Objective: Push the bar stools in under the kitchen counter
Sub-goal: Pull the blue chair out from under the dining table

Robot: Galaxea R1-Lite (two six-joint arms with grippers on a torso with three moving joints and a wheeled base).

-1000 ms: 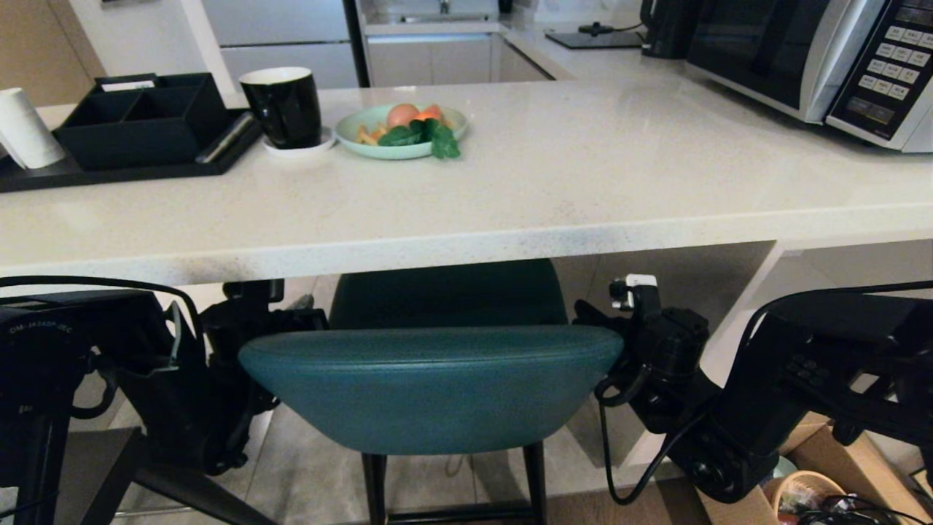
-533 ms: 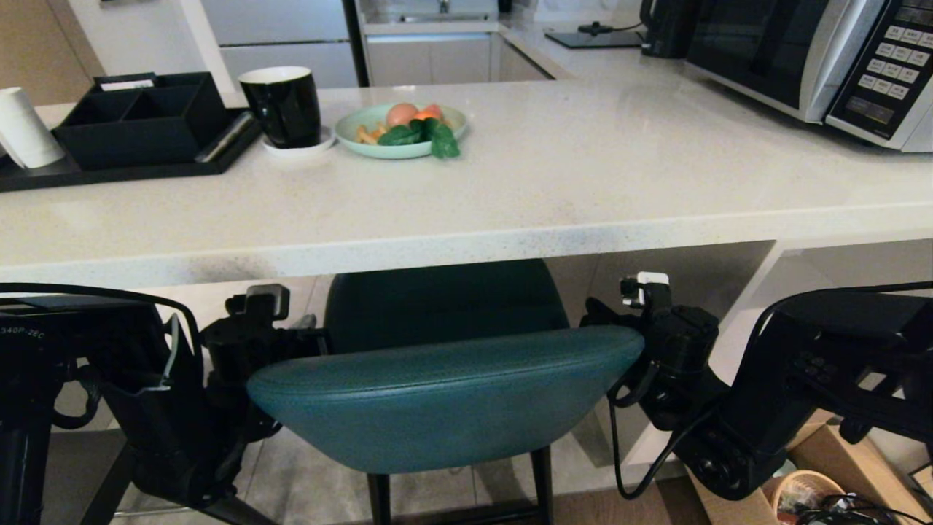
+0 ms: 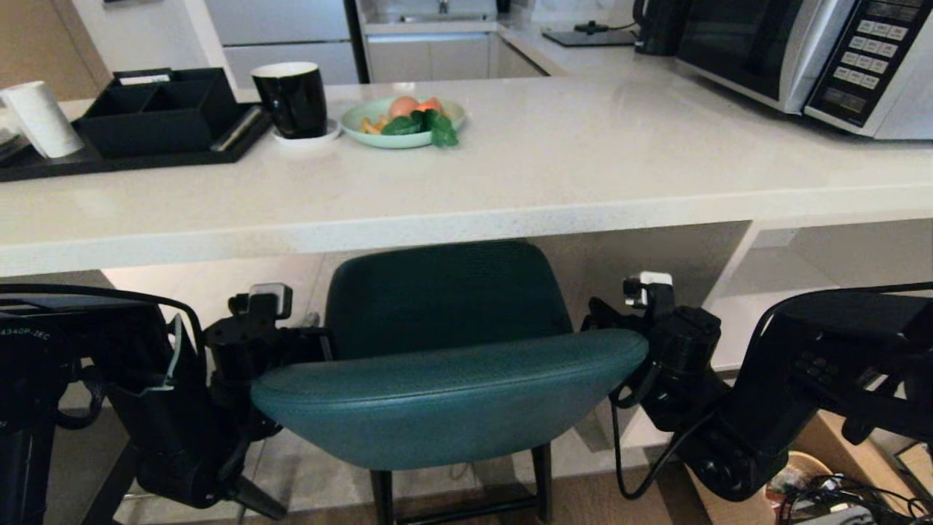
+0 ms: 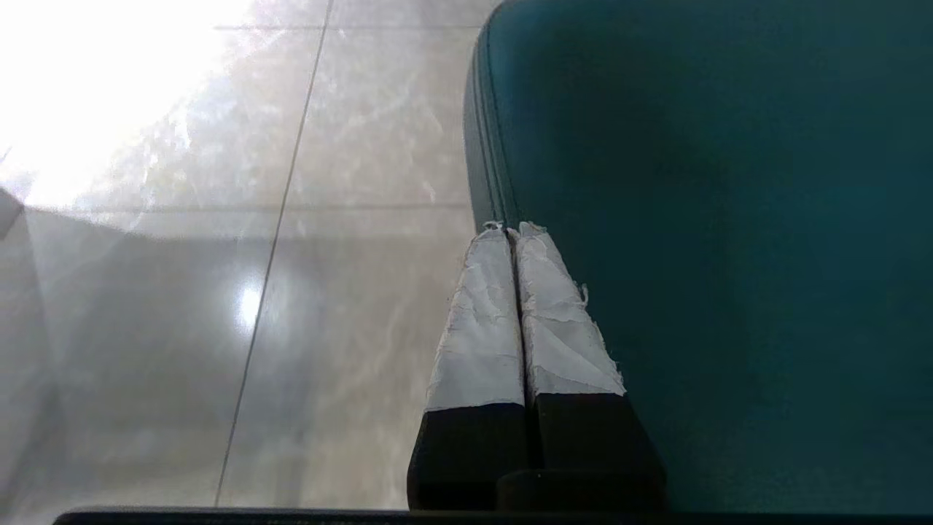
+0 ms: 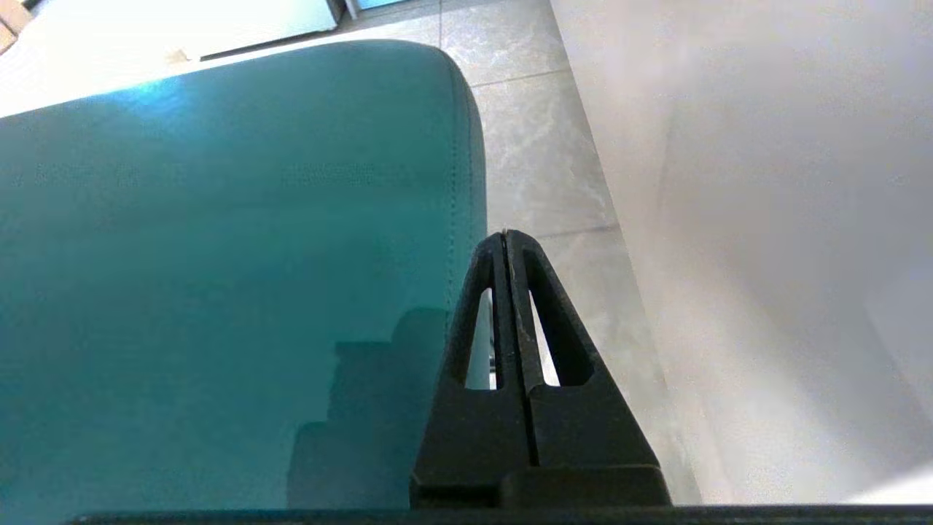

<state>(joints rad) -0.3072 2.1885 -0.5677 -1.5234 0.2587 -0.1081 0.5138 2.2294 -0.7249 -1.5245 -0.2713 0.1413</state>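
Head view: the teal bar stool point(image 3: 444, 364) is seen partly under the white kitchen counter point(image 3: 510, 211), its curved back flanked by the left gripper point(image 3: 310, 343) and the right gripper point(image 3: 598, 321).

Left wrist view: taped fingers point(image 4: 503, 306) are pressed together, empty, at the seat edge above the tiled floor point(image 4: 219, 292).

Right wrist view: black fingers point(image 5: 536, 306) are pressed together beside the stool's edge, near a pale side panel point(image 5: 765, 219).

"4340P-2EC" on the left arm point(image 3: 29, 343) housing.
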